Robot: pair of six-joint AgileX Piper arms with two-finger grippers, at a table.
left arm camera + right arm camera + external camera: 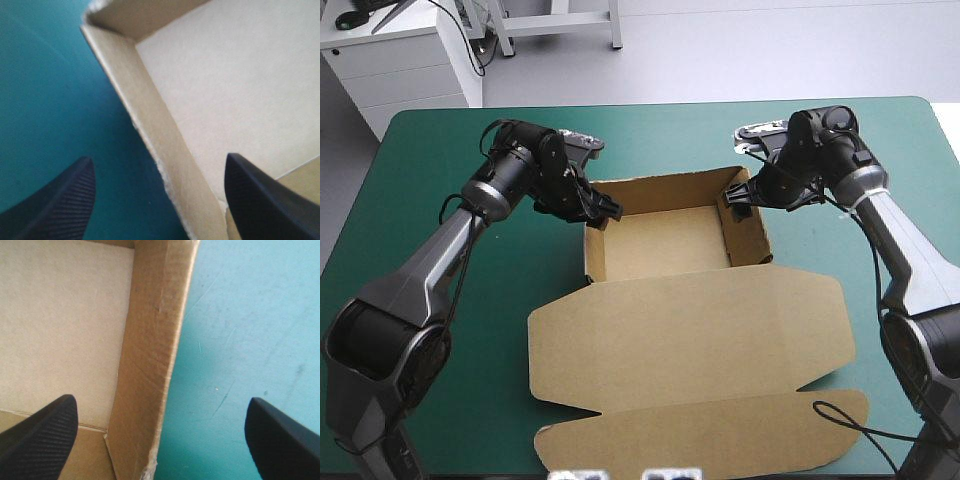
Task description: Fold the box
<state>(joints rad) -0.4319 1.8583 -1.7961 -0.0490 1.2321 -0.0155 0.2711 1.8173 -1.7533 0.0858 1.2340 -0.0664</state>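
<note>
The brown box (665, 240) stands as an open tray at mid-table. Its walls are raised and its lid (690, 340) lies flat toward the front edge. My left gripper (605, 212) is open at the tray's far left corner. In the left wrist view this gripper (159, 158) straddles the left wall (150, 115), one black finger over the teal-green cover and one inside the tray. My right gripper (738, 200) is open at the far right corner. In the right wrist view it (161, 399) straddles the right wall (150, 340) the same way.
The teal-green cover (440, 180) stretches wide to the left and right of the box. The lid's outer flap (720, 435) reaches nearly to the table's front edge.
</note>
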